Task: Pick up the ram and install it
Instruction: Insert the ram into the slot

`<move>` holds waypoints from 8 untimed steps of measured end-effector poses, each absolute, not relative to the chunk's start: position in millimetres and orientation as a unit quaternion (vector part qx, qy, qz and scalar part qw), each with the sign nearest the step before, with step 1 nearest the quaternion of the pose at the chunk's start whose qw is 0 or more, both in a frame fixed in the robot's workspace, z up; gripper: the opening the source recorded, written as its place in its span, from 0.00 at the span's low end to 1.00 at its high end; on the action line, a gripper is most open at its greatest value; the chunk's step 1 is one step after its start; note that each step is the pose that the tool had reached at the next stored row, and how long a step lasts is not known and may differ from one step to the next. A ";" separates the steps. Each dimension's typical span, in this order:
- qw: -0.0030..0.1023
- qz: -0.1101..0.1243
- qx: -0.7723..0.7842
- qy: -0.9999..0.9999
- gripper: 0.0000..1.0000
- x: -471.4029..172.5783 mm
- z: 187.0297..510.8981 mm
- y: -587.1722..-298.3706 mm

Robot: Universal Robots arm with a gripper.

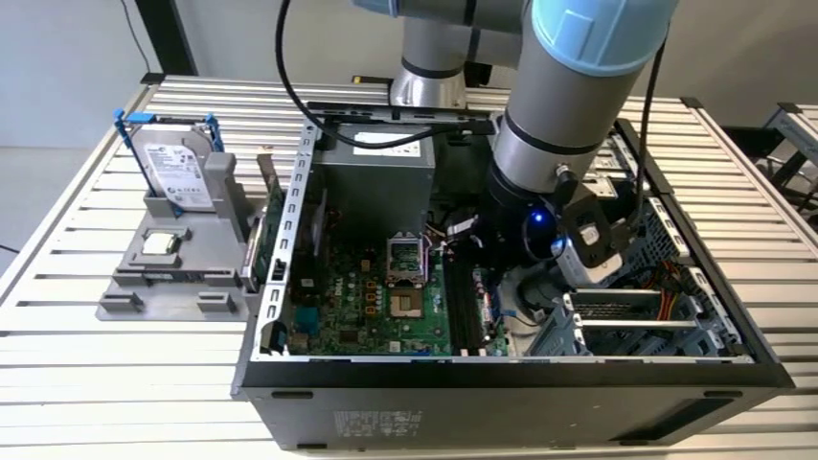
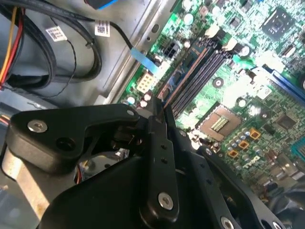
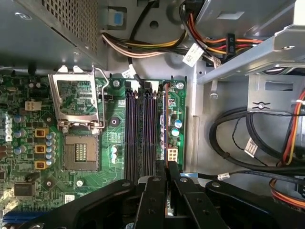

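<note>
The gripper has its two black fingers pressed on the ram, which stands on its thin edge along the outermost of the memory slots. Across these slots lies the open processor socket. Black cables curl on the ram's side of them.

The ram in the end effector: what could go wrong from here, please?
1. The ram sits edge-on in the end effector, close to the memory slots. If it is not lined up with one slot, pushing down may bend it or harm the slot.
2. Black cables lie near the slots, and the arm reaches deep into the case, so it may snag them.
</note>
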State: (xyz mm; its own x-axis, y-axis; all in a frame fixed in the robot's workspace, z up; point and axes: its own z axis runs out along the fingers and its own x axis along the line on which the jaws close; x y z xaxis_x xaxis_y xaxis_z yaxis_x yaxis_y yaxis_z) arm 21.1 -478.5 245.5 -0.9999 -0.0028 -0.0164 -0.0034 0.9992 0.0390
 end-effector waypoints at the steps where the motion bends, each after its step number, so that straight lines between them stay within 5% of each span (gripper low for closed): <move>1: 0.008 0.020 -0.002 1.000 0.00 21.1 245.5 -478.5; 8: 0.008 0.020 0.007 1.000 0.00 14.4 241.6 -481.5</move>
State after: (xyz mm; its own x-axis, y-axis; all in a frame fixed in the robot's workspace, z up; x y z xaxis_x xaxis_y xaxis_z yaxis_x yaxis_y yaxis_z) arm 14.4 -481.5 241.6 -0.9998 0.0136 -0.0167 0.0129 0.9991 0.0392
